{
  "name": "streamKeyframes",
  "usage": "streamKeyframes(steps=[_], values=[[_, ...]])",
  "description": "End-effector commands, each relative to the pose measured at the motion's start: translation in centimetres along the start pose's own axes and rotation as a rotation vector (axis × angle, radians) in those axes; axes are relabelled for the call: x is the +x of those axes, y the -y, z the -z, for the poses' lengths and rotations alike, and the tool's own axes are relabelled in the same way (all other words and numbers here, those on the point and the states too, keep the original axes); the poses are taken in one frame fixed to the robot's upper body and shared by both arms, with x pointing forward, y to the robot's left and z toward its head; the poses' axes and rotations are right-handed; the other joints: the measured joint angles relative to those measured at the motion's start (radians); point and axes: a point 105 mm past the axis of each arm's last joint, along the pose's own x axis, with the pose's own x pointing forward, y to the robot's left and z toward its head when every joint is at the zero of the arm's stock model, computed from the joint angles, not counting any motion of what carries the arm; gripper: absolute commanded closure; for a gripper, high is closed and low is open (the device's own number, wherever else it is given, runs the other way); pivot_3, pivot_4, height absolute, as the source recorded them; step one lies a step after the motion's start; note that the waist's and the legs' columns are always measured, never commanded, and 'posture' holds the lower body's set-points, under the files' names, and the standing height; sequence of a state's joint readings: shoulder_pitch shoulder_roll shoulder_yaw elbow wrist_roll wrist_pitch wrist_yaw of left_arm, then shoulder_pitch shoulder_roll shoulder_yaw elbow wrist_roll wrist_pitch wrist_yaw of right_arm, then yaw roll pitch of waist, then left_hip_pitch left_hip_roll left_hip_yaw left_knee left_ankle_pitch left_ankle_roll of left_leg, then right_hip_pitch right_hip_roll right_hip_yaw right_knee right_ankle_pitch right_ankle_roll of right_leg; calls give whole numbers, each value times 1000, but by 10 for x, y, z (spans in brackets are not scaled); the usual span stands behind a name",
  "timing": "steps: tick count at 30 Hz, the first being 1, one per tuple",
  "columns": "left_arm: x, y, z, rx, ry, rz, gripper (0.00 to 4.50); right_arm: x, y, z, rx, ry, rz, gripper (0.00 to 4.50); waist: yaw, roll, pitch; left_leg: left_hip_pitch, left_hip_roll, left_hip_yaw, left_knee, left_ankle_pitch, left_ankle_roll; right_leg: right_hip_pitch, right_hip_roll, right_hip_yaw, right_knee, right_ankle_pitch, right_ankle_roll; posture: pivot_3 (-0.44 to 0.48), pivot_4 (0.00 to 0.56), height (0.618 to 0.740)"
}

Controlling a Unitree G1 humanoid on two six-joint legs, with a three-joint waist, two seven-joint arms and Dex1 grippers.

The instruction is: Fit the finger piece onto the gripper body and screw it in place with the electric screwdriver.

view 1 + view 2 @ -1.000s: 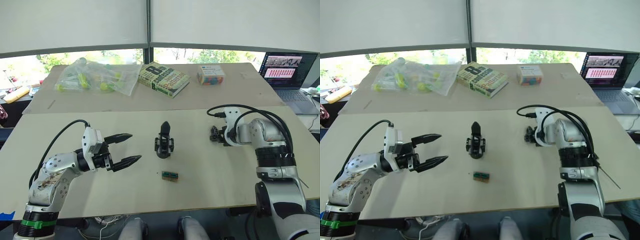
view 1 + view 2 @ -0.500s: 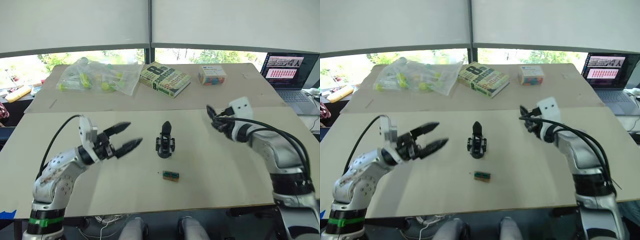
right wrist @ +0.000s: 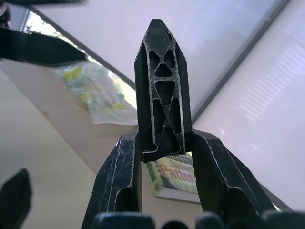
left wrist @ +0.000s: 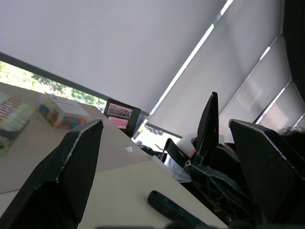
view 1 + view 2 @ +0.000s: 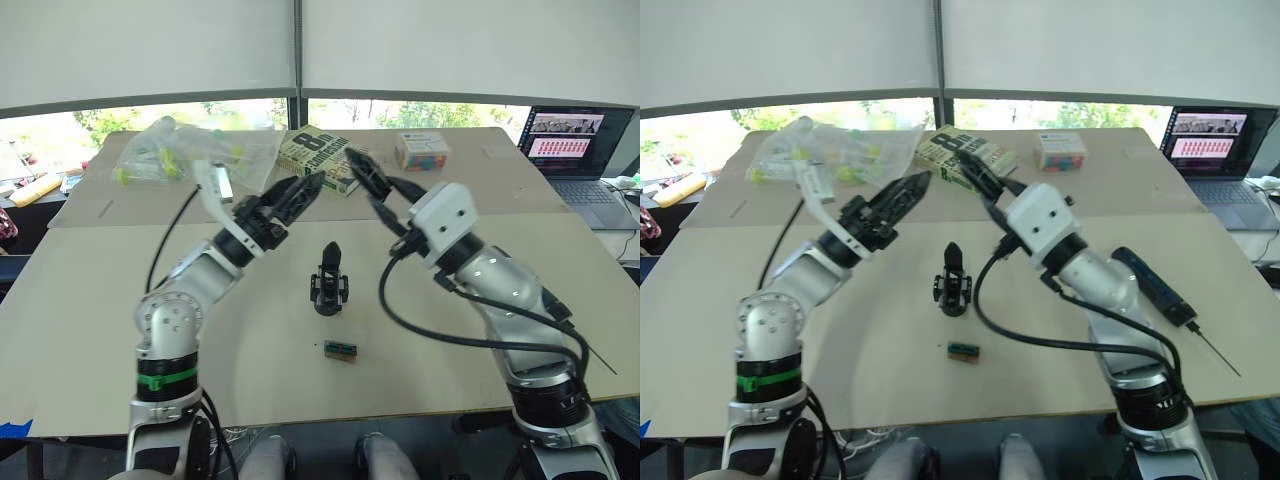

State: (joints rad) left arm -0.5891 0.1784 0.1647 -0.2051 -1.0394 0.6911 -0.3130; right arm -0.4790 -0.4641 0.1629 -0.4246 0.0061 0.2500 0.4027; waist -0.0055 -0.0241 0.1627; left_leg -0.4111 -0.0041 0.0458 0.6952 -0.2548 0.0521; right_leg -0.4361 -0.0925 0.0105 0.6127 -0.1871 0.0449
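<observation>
The gripper body (image 5: 329, 281) stands upright at the middle of the table, its pointed finger up. Both my arms are raised above and behind it. My right gripper (image 5: 372, 182) is shut on the finger piece (image 3: 162, 95), a small black pointed piece with a lattice face, held between the two fingers (image 3: 116, 181). Just left of it, my left gripper (image 5: 300, 188) is open and holds nothing, its tips pointing toward the right gripper. The electric screwdriver (image 5: 1154, 285) lies flat on the table at the right, its thin bit toward the front edge; it is also in the left wrist view (image 4: 174, 213).
A small green-and-black block (image 5: 340, 350) lies in front of the gripper body. On the far table are a plastic bag of items (image 5: 170, 155), a book (image 5: 318, 160) and a colourful box (image 5: 420, 150). A laptop (image 5: 575, 140) sits at the far right.
Both arms have risen from near the table and swung inward over the gripper body. The right arm has moved off the right side, uncovering the screwdriver there.
</observation>
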Motion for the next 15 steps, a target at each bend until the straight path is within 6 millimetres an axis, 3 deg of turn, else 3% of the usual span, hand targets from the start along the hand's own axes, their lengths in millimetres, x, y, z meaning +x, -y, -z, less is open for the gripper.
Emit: streamKeyframes(steps=[1, 6, 7, 9, 15], values=[[8, 11, -9, 37, 36, 39, 0, -1, 2, -17, -61, 65, 6, 3400, 0, 0, 0, 0, 0, 0, 0, 0, 0, 0, 0, 0, 0, 0, 0, 0, 150, 740], [14, 24, -5, 12, 39, 83, 0, -1, -6, -17, -65, 61, -29, 3400, -1, 0, 0, 1, 1, 0, 0, 0, 0, 0, 0, 0, 0, 0, 0, 0, 150, 740], [15, 26, -6, 10, 42, 85, 425, -1, -6, -16, -63, 56, -33, 3400, 0, 0, 0, 0, 0, 0, 0, 0, 0, 0, 0, 0, 0, 0, 0, 0, 150, 740], [17, 31, -8, 7, 52, 91, 866, -1, -8, -15, -59, 49, -44, 3400, 0, 0, 0, 0, 0, 0, 0, 0, 0, 0, 0, 0, 0, 0, 0, 0, 150, 740], [22, 44, -11, 4, 72, 132, 3851, -3, -14, -11, -37, 31, -78, 3400, 0, 0, 0, 0, 0, 0, 0, 0, 0, 0, 0, 0, 0, 0, 0, 0, 150, 740]])
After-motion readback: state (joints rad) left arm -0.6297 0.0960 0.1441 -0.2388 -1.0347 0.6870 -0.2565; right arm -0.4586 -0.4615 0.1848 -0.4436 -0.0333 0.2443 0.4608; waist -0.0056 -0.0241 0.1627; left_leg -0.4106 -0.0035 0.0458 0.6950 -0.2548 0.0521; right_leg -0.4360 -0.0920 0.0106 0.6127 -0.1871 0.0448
